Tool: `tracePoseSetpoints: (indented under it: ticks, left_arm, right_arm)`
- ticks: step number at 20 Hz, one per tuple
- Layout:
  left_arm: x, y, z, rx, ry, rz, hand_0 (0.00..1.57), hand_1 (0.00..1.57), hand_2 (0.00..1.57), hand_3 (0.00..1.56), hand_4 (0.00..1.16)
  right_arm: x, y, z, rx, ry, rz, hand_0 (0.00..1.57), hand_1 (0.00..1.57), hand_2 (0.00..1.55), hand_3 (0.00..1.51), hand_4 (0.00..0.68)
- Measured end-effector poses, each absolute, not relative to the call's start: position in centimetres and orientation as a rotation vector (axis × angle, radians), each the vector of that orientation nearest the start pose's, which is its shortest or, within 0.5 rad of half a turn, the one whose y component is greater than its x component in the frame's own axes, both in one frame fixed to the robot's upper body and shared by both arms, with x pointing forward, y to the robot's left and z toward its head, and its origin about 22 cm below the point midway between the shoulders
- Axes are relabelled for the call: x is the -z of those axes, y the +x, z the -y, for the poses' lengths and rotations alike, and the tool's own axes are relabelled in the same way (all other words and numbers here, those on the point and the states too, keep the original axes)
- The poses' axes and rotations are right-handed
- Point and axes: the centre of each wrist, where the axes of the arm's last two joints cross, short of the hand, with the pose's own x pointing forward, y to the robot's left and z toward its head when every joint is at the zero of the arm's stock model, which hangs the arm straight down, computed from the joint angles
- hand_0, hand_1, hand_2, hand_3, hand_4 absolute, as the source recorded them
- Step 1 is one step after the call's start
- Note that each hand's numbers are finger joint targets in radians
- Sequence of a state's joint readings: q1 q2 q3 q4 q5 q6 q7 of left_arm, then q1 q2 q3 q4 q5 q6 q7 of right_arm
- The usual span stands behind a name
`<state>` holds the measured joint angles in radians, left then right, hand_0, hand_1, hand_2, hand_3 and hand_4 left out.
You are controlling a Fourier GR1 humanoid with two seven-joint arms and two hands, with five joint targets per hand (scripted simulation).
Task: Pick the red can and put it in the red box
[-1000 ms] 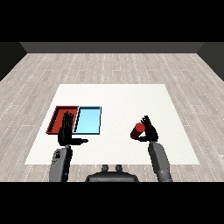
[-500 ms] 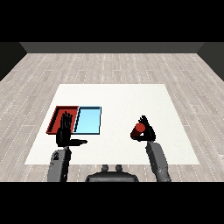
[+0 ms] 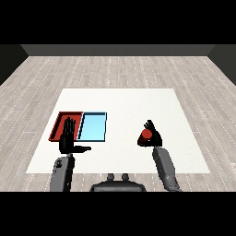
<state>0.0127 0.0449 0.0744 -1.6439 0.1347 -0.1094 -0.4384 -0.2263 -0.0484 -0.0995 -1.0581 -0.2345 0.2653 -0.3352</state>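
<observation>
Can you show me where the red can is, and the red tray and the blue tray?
red can (image 3: 146, 134), head view, on its round red top.
red tray (image 3: 59, 123), head view, on its left wall.
blue tray (image 3: 93, 126), head view, on its bare floor.

The black right hand (image 3: 153, 137) curls around the small red can (image 3: 146, 134), hiding all but its round top. The black left hand (image 3: 68, 139), fingers straight, covers the near part of the flat red tray (image 3: 60, 122).

A bare test room: white table (image 3: 124, 99) on grey plank floor (image 3: 120, 69), dark walls (image 3: 115, 50).
</observation>
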Motion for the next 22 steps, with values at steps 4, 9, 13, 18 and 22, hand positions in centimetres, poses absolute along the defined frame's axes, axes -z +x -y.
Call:
tracePoseSetpoints:
  ticks: [4, 9, 13, 18, 22]
  left_arm:
    - [-1.5, 24.2, -24.9, -0.074, -0.102, 2.086, 0.0, 0.0, 0.0, 0.0, 0.0]
    - [-1.3, 23.8, -24.5, -0.074, -0.102, 2.082, 0.0, 0.0, 0.0, 0.0, 0.0]
    - [-1.1, 23.7, -24.8, -0.069, -0.099, 2.089, 0.0, 0.0, 0.0, 0.0, 0.0]
    - [-2.3, 23.5, -24.7, -0.075, -0.101, 2.097, 0.0, 0.0, 0.0, 0.0, 0.0]
    - [-1.9, 23.6, -25.0, -0.081, -0.102, 2.089, 0.0, 0.0, 0.0, 0.0, 0.0]
  right_arm:
    - [6.0, 29.0, 23.6, 0.066, 0.337, 1.61, 0.0, 0.0, 0.0, 0.0, 0.0]
    - [6.1, 29.7, 23.8, 0.066, 0.322, 1.589, 0.0, 0.0, 0.0, 0.0, 0.0]
    - [6.4, 29.3, 23.2, 0.054, 0.31, 1.565, 0.0, 0.0, 0.0, 0.0, 0.0]
    - [7.0, 30.0, 22.5, 0.044, 0.222, 1.565, 1.53, 1.53, 1.48, 1.43, 0.573]
    - [7.2, 30.1, 21.2, 0.004, 0.137, 1.548, 1.54, 1.54, 1.47, 1.42, 0.575]
